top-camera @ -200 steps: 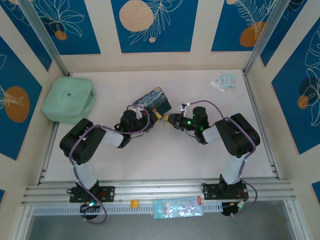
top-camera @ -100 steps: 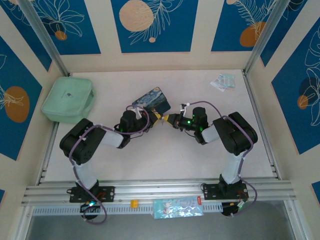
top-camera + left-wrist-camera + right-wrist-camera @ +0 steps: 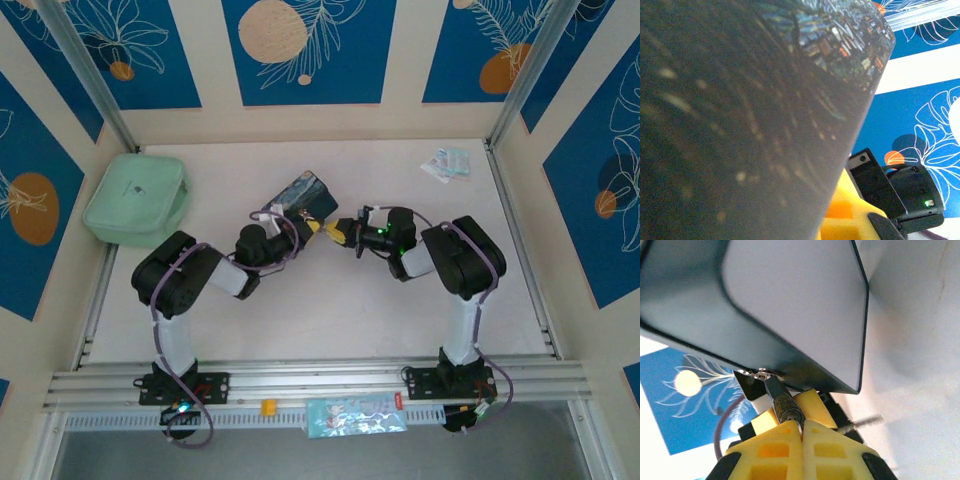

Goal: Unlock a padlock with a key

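Table: left gripper clamps one tin's padlock; right gripper pinches one key at that padlock.

The painted tin sits blurred up close (starry blues), right arm beyond.

I see the whole worktop from high above its near edge, looking down. Both wrist cameras press close against the painted tin, shared by all three views.
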Robot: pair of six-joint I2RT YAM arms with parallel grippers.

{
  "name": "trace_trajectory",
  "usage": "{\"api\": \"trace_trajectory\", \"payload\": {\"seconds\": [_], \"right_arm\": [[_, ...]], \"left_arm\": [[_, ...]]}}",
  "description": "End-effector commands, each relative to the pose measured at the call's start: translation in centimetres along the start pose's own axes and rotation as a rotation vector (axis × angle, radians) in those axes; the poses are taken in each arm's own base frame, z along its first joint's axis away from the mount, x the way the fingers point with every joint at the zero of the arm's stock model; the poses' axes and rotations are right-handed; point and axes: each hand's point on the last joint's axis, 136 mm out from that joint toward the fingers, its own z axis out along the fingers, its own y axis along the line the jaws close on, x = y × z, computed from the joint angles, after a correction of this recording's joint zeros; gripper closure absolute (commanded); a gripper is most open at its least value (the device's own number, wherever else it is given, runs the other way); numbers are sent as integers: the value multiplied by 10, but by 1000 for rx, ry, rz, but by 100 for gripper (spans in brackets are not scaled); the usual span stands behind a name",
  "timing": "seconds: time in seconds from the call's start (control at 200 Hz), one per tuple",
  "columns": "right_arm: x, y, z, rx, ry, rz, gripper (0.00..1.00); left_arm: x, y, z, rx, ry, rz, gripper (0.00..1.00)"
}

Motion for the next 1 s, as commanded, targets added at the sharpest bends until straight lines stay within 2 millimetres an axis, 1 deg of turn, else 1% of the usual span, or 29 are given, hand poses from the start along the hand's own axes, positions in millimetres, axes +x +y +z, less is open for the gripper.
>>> {"api": "trace_trajectory", "payload": {"seconds": [0.0,0.055,0.135,0.25,0.31,0.385,0.435,0.545,0.625,0.755,0.815,0.895,0.995], "right_arm": [[-4,10,13,-63,28,336,100],[-1,15,17,-65,46,361,100],[0,27,19,-88,49,389,100],[-7,40,17,-137,-1,438,100],[-13,43,16,-159,-29,464,100],[-21,48,14,-197,-80,481,100],[-25,51,14,-209,-90,486,100],[-25,56,19,-208,-67,464,100],[-26,50,17,-202,-81,464,100],[-29,27,14,-161,-102,463,100],[-27,19,16,-132,-92,436,100],[-23,13,18,-110,-69,390,100],[-21,3,15,-81,-78,337,99]], "left_arm": [[42,-59,-7,227,194,155,100],[44,-65,-8,248,207,192,100],[48,-73,-10,282,229,262,100],[54,-83,-16,328,255,362,100],[56,-87,-18,347,262,404,100],[58,-85,-20,351,266,434,100],[59,-81,-20,342,267,436,100],[58,-72,-17,316,260,418,100],[55,-65,-16,291,243,402,100],[47,-50,-12,238,199,368,100],[42,-41,-10,203,171,349,100],[38,-27,-8,149,142,330,100],[32,-15,-7,88,109,318,100]]}}
